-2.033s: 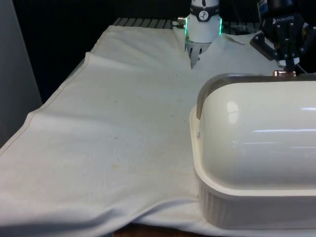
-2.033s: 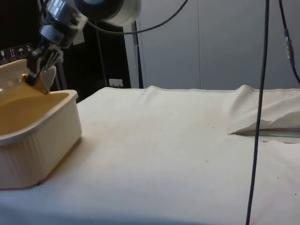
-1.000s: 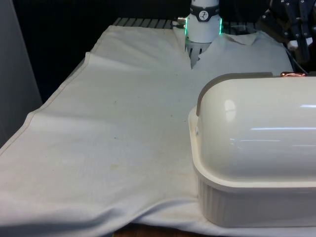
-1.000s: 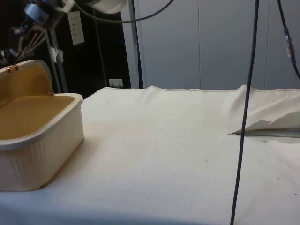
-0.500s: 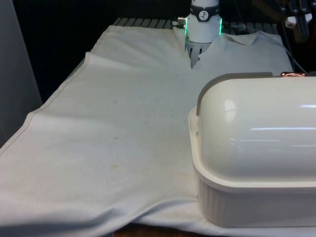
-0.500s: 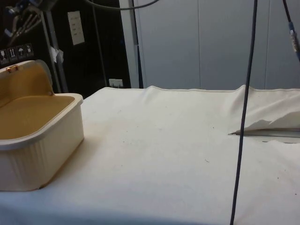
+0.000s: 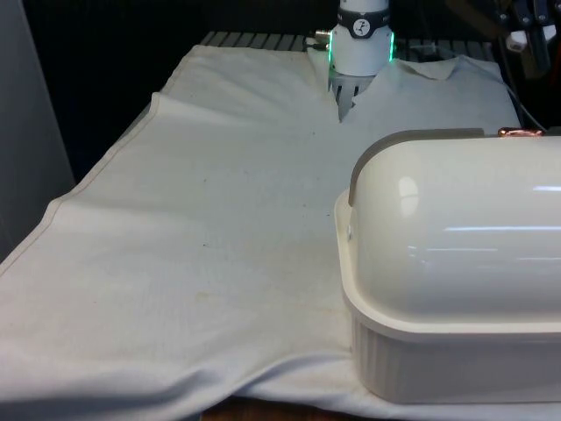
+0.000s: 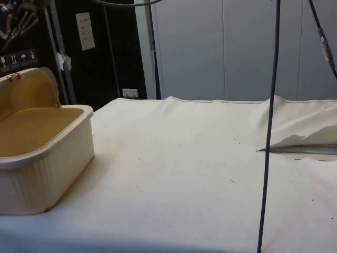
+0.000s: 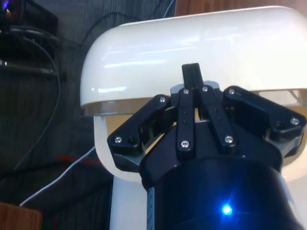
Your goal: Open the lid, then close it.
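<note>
- The black two-finger gripper (image 7: pixel 529 19) is seen high above the far edge of the table, on the front view's right. Its fingers are drawn together in the wrist view, with nothing held between them.
- The cream, ribbed plastic bread box (image 7: pixel 438 351) is placed at the table's near corner on the front view's right, on the white cloth (image 7: pixel 219 219). Its long axis is judged to run along the near edge.
- The glossy cream domed roll lid (image 7: pixel 456 228) is found rolled back, and the tan inside of the box is laid bare in the side view. Opening is therefore judged done, and closing is what remains.
- The small copper-coloured handle (image 7: pixel 523 132) is carried at the lid's raised rim, on the side turned towards the far edge. It lies below the gripper and well apart from it, slightly nearer the near edge.
- For closing, a descent to that handle is called for. The lid must then be swept over and down towards the far side of the box.
- The gripper is cut off by the frame in both the front and side views, so its exact height over the handle cannot be judged.
- The box's right end is cut off in the front view and its far part in the side view.
- The handle cannot be made out behind the gripper body in the wrist view.
</note>
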`<state>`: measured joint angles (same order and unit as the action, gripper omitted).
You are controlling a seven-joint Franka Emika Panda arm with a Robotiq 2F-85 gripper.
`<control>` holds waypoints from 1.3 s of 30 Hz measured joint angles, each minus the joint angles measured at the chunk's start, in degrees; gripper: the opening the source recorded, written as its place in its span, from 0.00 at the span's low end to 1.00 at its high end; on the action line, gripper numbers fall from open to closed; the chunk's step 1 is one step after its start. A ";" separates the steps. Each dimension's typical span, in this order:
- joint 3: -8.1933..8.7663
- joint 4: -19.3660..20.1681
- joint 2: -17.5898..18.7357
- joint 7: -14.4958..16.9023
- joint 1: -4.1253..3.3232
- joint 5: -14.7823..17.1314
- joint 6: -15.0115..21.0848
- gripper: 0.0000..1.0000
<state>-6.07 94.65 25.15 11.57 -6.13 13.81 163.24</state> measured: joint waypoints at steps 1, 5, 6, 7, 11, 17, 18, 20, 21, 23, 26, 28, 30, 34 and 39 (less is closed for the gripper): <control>0.06 -0.46 0.17 0.00 0.00 -0.06 -0.69 0.00; 0.23 -1.72 0.80 0.00 0.00 -0.11 -2.69 0.00; 0.34 -2.58 1.26 0.00 0.00 -0.17 -3.90 0.00; 0.46 -2.98 1.49 0.00 0.00 -0.17 -4.53 0.00; 0.57 -4.35 2.18 0.00 0.00 -0.23 -6.42 0.00; 0.86 -7.45 3.84 0.00 0.00 -0.29 -10.49 0.00; 0.92 -8.02 4.13 0.00 0.00 -0.34 -11.12 0.00; 0.97 -8.54 4.41 0.00 0.00 -0.34 -11.75 0.00; 1.03 -9.57 4.98 -0.06 0.00 -0.40 -13.01 0.00; 1.15 -10.54 5.50 -0.11 0.00 -0.46 -14.32 0.00; 1.20 -12.03 6.25 -0.29 -0.06 -0.52 -16.21 0.00; 1.26 -13.01 6.82 -0.34 -0.11 -0.57 -17.42 0.00; 1.32 -13.81 7.39 -0.40 -0.11 -0.57 -18.51 0.00; 1.38 -15.24 8.42 -0.69 -0.11 -0.57 -19.60 0.00; 1.38 -16.44 9.34 -1.03 -0.11 -0.57 -20.51 0.00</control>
<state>-4.70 78.21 34.49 10.54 -6.25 13.24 142.72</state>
